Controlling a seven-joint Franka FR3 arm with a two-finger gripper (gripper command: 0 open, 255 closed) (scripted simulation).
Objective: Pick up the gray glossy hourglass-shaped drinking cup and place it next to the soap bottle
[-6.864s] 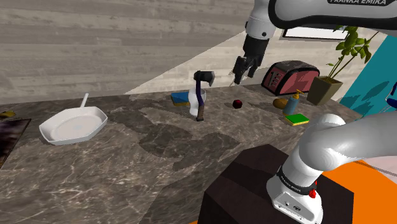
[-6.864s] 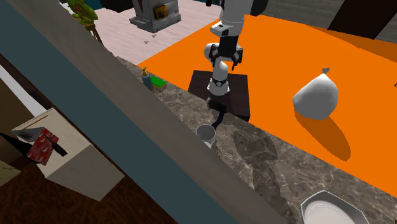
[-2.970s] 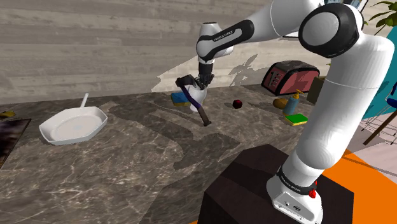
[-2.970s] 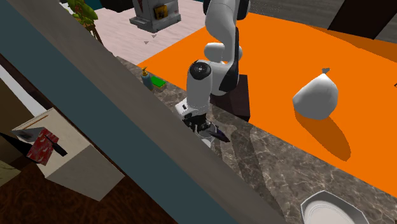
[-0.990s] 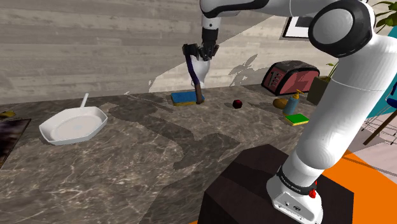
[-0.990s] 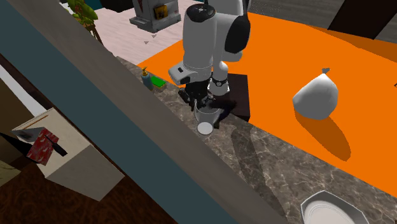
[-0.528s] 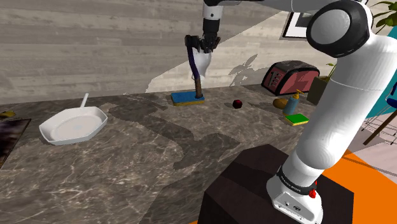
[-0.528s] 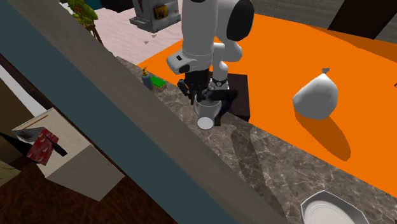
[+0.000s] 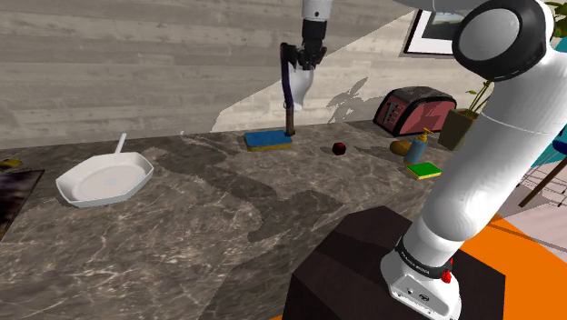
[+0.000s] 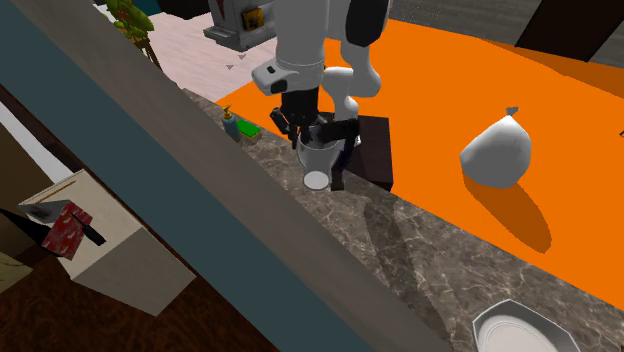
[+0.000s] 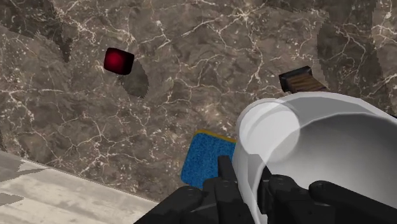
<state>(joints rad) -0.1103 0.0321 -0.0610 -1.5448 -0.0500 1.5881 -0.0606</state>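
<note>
**Cup's in the air, but it has a passenger**

We've got the cup (image 9: 301, 88) hanging high over the counter (image 9: 182, 227), above the blue sponge (image 9: 267, 139) and well apart from the soap bottle (image 9: 421, 145). The gripper (image 9: 306, 68) is clamped on its wall. In the wrist view one finger sits outside the rim and the other seems to be inside, so it's a rim pinch.

What worries us: a hammer (image 9: 289, 114) dangles alongside the cup, clear of the counter too. If it's only wedged there, we reckon it could drop on the way over, or swing and twist the cup in the fingers. A glossy wall in a thin pinch could slide as well. The spot by the bottle looks tight, with a green pad (image 9: 422, 170) just beside it and a brownish lump (image 9: 400, 146) near, so a low approach might knock the bottle over.

What we can't make out: how the hammer actually hangs on, since the spot where it meets the cup is tucked out of sight. The inner finger is mostly hidden by the cup wall. In the second exterior view the bottle is tiny and hard to read
</note>
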